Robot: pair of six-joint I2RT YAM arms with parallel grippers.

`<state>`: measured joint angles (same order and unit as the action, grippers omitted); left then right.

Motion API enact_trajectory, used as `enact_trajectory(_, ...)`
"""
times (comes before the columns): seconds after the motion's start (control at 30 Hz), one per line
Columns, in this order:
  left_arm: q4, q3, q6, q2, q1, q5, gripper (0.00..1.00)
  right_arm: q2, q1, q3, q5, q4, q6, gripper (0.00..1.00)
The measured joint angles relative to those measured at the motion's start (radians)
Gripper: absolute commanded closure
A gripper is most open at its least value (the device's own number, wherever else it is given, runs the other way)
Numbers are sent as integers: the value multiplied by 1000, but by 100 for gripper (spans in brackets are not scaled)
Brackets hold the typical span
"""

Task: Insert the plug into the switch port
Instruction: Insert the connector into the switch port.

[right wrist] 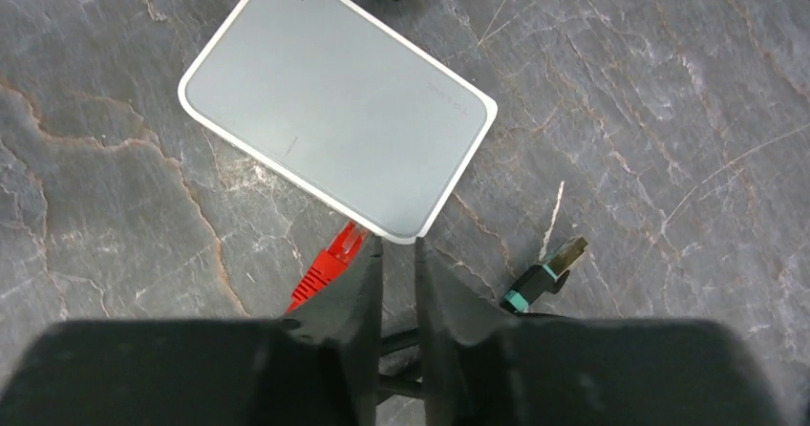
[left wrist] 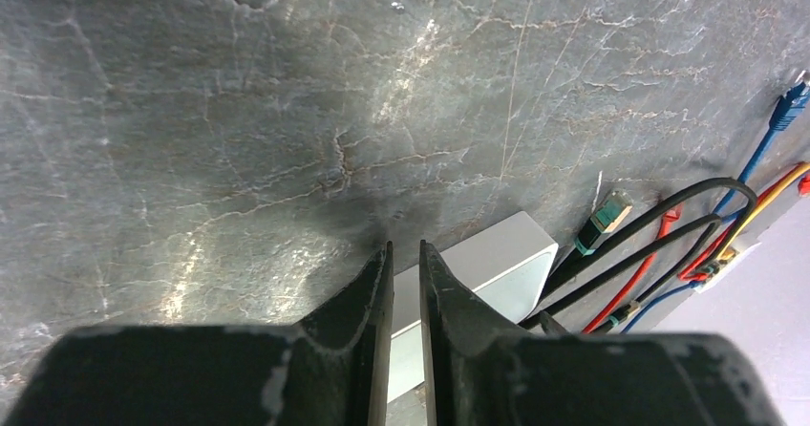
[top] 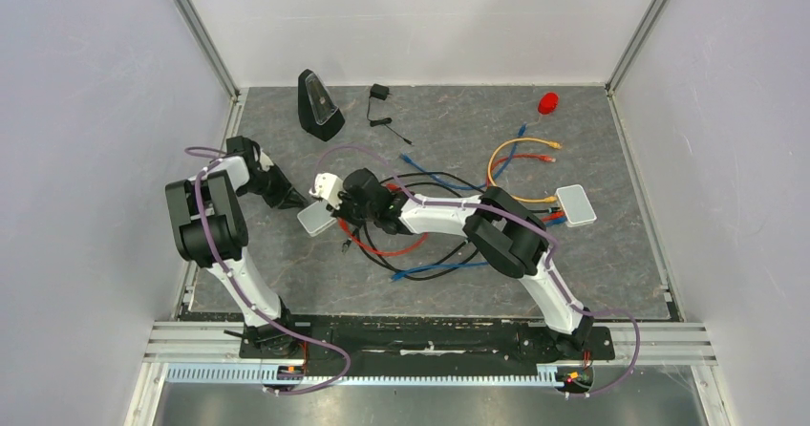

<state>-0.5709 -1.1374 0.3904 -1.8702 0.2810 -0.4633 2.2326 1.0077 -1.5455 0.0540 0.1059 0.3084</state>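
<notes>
- Step in hand, as I judge it: seating the plug, with the grasping and carrying done and only the last push left.
- The switch box (right wrist: 334, 101) lies flat on the table (right wrist: 669, 111), at about 9 o'clock from the table's middle in the top view. It is well apart from a 2nd pale box (top: 576, 204) over at 3 o'clock.
- The red plug (right wrist: 330, 266) sits at 6 o'clock of the switch box in the right wrist view. Its nose touches the box's near edge and its body angles away toward 7 o'clock.
- The port itself is hidden in that edge, so I cannot tell whether the nose has entered it or only rests at its mouth.
- The right gripper (right wrist: 396, 249) has its jaws almost together with a thin slit between them. It clamps nothing, and the plug lies just at 9 o'clock of its tips, not between them.
- The left gripper (left wrist: 404, 249) is also nearly closed on nothing, its tips at the box's far edge at 12 o'clock. That reads as bracing.
- A green-and-black plug (right wrist: 544, 281) lies loose at 4 o'clock of the box, apart from it.
- Next move, in my view: straighten the plug square to the edge, then press it along its own axis toward 12 o'clock.
- The left tips should hold the box so it does not slide. An off-axis push would likely skid the plug sideways along the edge.
</notes>
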Motion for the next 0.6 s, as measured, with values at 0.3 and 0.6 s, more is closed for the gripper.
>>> enact_trajectory(0.3, 5, 0, 0, -16, 14, -37, 79, -18, 0, 6, -22, -47, -92, 69)
enact_trajectory(0.6, 13, 0, 0, -34, 14, -74, 79, -30, 8, 11, -25, -56, -159, 61)
